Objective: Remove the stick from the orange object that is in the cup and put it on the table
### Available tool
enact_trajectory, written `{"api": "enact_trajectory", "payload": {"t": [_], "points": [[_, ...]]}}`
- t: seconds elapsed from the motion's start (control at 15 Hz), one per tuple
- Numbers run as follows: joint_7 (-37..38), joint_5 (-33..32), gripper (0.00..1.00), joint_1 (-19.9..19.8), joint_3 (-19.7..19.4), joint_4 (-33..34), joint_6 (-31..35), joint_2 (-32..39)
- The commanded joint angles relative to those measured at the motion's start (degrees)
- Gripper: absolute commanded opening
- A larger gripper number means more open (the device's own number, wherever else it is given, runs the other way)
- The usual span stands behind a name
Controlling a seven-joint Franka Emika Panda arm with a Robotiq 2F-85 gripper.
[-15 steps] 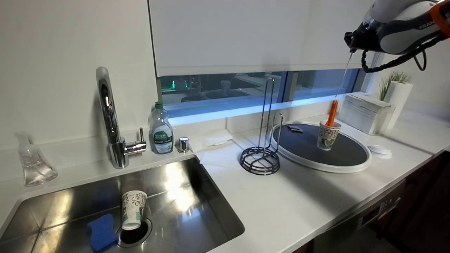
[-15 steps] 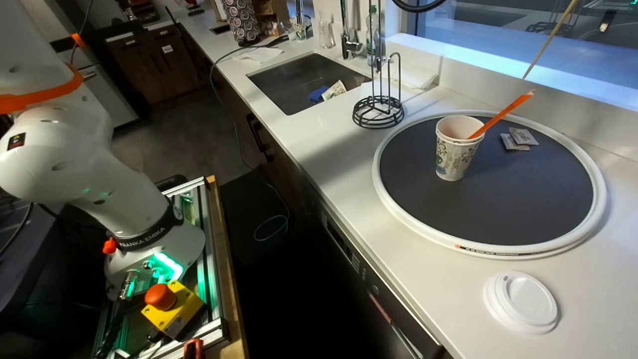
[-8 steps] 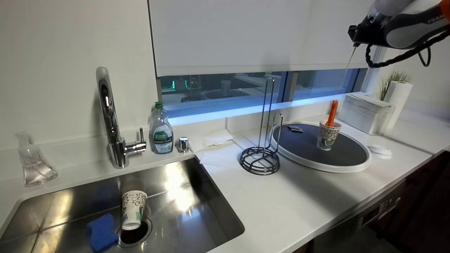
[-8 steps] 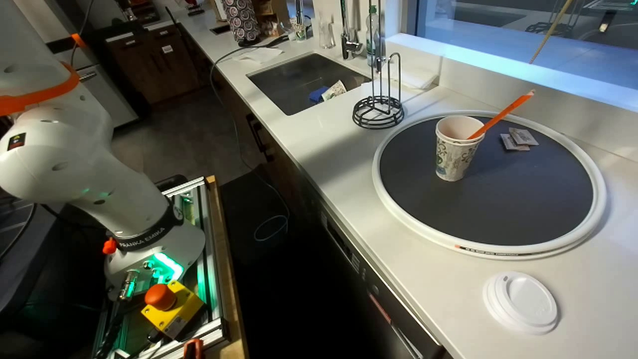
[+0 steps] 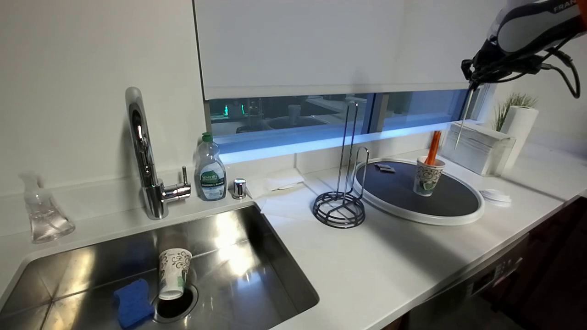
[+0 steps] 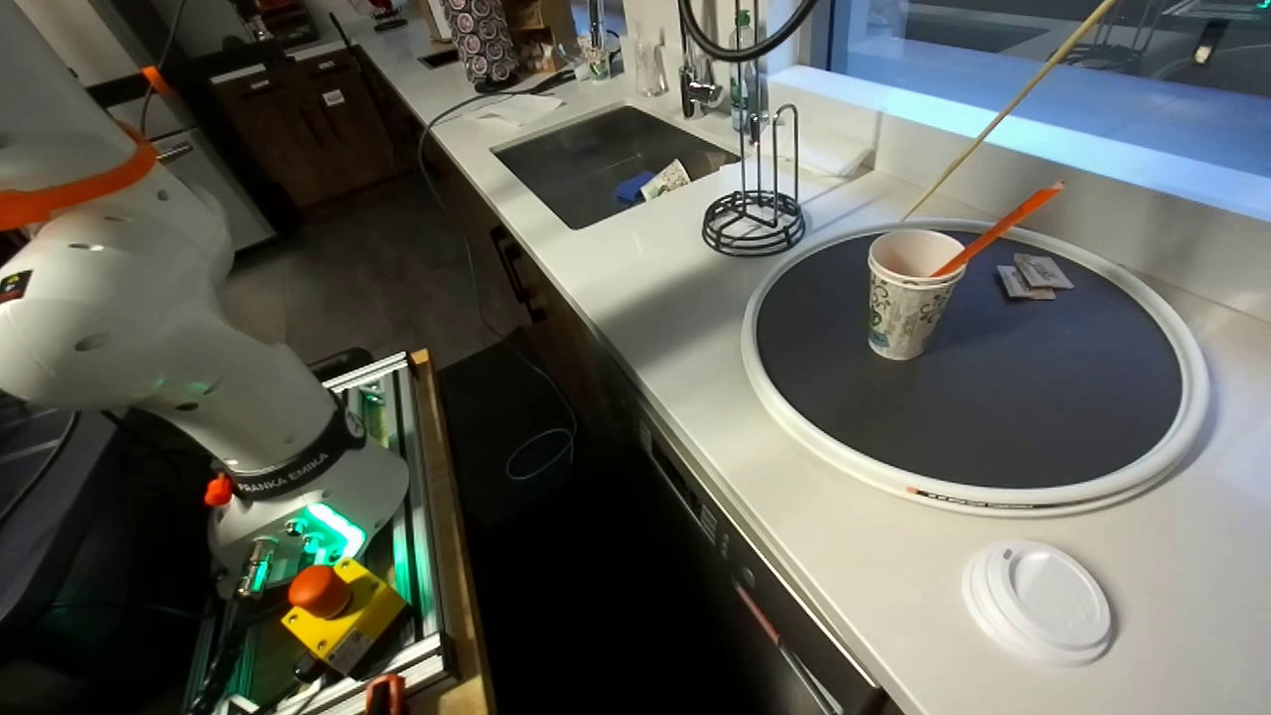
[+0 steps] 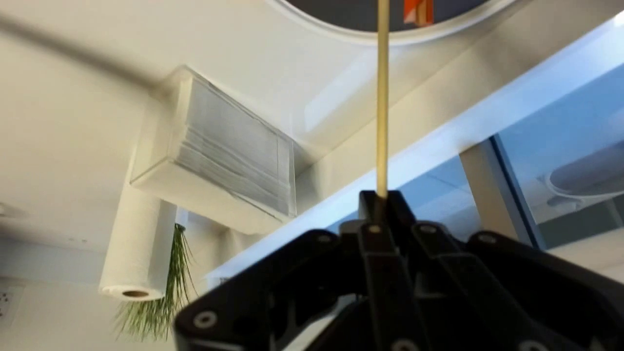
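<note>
One stick (image 7: 382, 97) tight between jaws

Exterior views share the desk (image 5: 353, 270), looking down, sink (image 5: 245, 282) or tray (image 6: 953, 427) near; the wrist view faces the windowsill (image 7: 429, 152).

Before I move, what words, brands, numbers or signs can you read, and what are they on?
"FRANKA EMIKA": robot base.
"FRAN": robot arm; the rest is out of sight.
"seventh": green-capped soap bottle; the print below is blurred.
Too small or blurred to read: marks on the tray rim, yellow box, packets, white lid, arm's black sticker and dark front panel.
No number is readable.
</note>
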Motion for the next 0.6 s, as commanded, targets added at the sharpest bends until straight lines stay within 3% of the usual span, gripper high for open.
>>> {"api": "enact_trajectory", "payload": {"t": [0.0, 0.33, 0.53], "points": [[-7.64, 8.66, 0.02, -4.08, 2.59, 0.23, -8.26, -1.33], [-11.82, 13.22, 0.02, -6.88, 3.19, 2.42, -17.58, 0.63], [-12.12, 14.10, 0.02, -7.59, 3.46, 2.20, -18.68, 2.50]]}}
